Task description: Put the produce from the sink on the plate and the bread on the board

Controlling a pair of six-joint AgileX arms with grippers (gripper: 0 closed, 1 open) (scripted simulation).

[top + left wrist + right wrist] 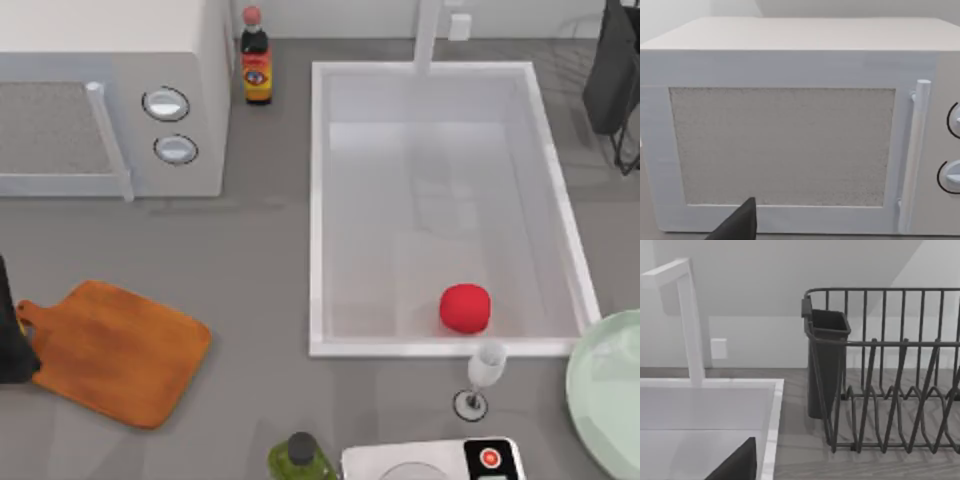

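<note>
- The sink is the largest thing on our table, right of centre in the top view; the right wrist view adds its corner and the white tap.
- The microwave stands at the far left, with two dials; our left wrist view faces its door and handle.
- A dark dish rack stands beside the sink in the right wrist view.
- The plate lies at the right edge, just beside the sink's near corner.
- The board lies bare at the near left.
- The produce sits in the sink's near right part.
- A sauce bottle carries a label we cannot read.
- A wine glass stands just before the sink.
- Our left arm is at the left edge beside the board and our right arm at the far right; whether either claw is open, we cannot tell.
</note>
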